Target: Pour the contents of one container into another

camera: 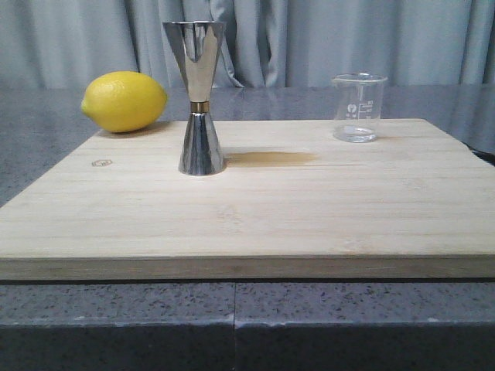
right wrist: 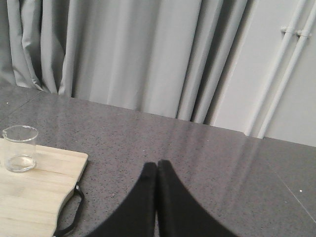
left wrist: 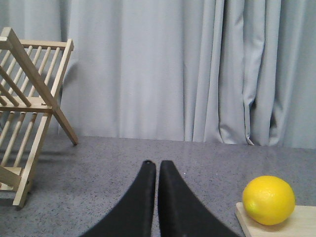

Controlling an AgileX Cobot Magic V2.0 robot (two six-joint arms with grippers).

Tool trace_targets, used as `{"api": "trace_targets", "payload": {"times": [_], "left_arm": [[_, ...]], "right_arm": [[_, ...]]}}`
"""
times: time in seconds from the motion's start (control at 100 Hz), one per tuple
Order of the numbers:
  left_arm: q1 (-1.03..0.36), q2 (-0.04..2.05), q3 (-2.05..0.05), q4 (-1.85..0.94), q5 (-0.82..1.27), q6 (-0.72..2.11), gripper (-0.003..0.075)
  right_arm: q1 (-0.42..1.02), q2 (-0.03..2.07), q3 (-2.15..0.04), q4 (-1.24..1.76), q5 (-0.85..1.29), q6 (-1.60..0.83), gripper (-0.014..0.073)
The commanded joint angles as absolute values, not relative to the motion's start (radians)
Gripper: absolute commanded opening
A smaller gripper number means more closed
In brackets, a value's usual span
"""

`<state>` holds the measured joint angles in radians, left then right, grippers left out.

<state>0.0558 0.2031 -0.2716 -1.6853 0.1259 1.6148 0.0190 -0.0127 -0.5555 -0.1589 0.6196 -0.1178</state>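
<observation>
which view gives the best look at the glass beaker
The front view: the beaker stands upright near the far right corner of the cutting board, close enough to show its white scale marks and pouring lip. The right wrist view shows it about the same size, without readable marks. The left wrist view does not show it.

No readable text anywhere. The beaker (camera: 358, 107) carries white printed scale marks and a small white patch on its side, too small and blurred to read any numbers. The cutting board (camera: 247, 209) has a faint small stamped logo near its far left corner, a hexagon-like outline, letters not legible. The jigger (camera: 197, 97) shows no markings, only a gold band at its waist.
</observation>
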Motion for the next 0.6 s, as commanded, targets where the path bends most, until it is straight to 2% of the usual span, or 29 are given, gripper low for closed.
{"api": "trace_targets", "payload": {"times": [0.0,0.59], "left_arm": [[0.056,0.214,-0.297,-1.709,0.132,1.605,-0.0019],[0.056,0.214,-0.297,-1.711,0.113,1.605,-0.0019]], "right_arm": [[0.014,-0.021,-0.577,-0.173,0.547,-0.123,-0.0067],[0.014,-0.021,-0.577,-0.173,0.547,-0.123,-0.0067]]}}
